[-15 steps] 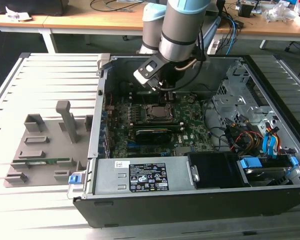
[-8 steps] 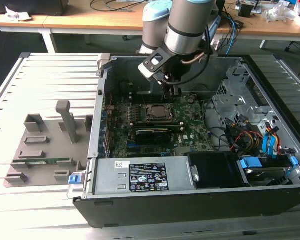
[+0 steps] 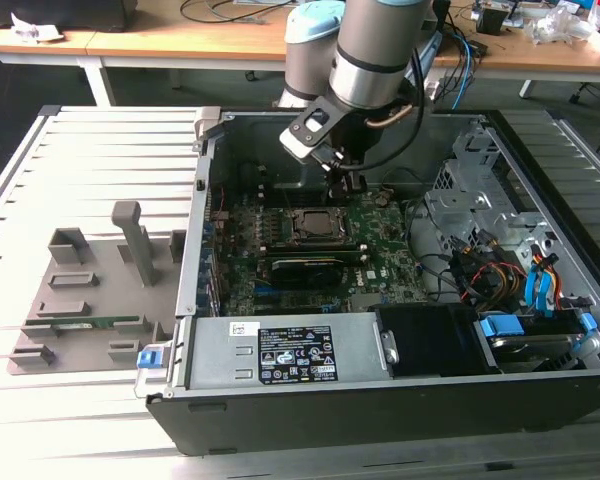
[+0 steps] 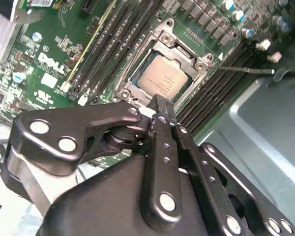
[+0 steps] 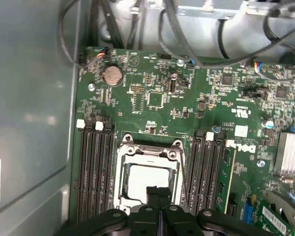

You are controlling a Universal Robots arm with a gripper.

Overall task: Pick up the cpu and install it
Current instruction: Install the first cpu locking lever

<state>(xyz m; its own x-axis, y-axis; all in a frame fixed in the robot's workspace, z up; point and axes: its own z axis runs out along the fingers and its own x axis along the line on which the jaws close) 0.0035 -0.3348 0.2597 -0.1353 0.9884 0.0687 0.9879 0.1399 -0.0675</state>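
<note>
Black linkage bars of the end effector (image 4: 160,105) crowd the near part of both wrist views. Its two fingers are pressed together to a thin seam and pinch nothing. The closed tip hangs over one edge of the cpu (image 4: 160,78), which lies inside the open socket frame (image 4: 162,34) on the green motherboard (image 5: 157,98), with rows of dark memory slots (image 5: 93,167) on either side. In the exterior view the arm reaches down into the open computer case (image 3: 380,420), which rests on a slatted surface (image 3: 100,130).

The chip looks flat and square to the frame, so the work seems to be at the seating stage. From these angles I cannot tell whether the tip touches the metal lid or hangs just above it.

To do this stage well, any contact should be light and straight down on the lid, never on the green rim. A sideways nudge could drag the chip across the socket contacts. All four edges should sit level within the frame, and the tip should keep apart from the frame's metal bracket.
</note>
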